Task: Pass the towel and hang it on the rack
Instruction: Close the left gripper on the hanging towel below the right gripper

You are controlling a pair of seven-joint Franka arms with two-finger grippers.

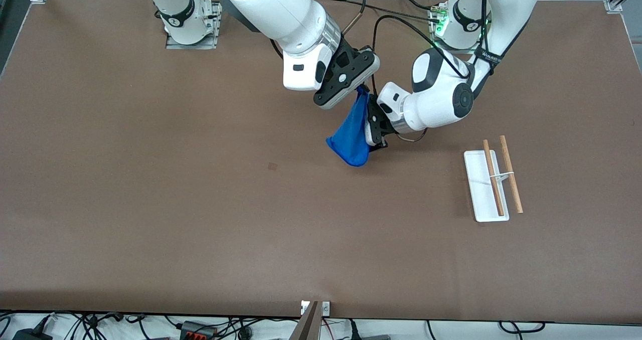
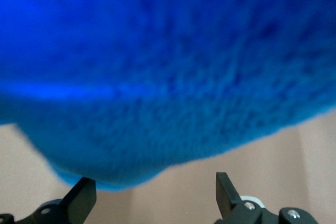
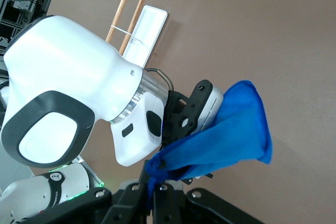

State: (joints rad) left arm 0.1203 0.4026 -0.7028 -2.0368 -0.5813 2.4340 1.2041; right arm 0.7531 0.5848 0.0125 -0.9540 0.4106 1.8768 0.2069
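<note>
Right hand (image 3: 156, 191) clamped on a corner of the blue towel (image 1: 352, 132) hanging above the surface (image 1: 150, 204), left hand (image 2: 152, 195) spread wide against the towel's side, rack (image 1: 489, 184) toward the left arm's end

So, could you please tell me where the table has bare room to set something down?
The brown table is bare from the right arm's end up to the hanging blue towel, and along the camera edge. It is crowded mid-table, where the right gripper and open left gripper meet, and at the white wooden-rod rack.
</note>
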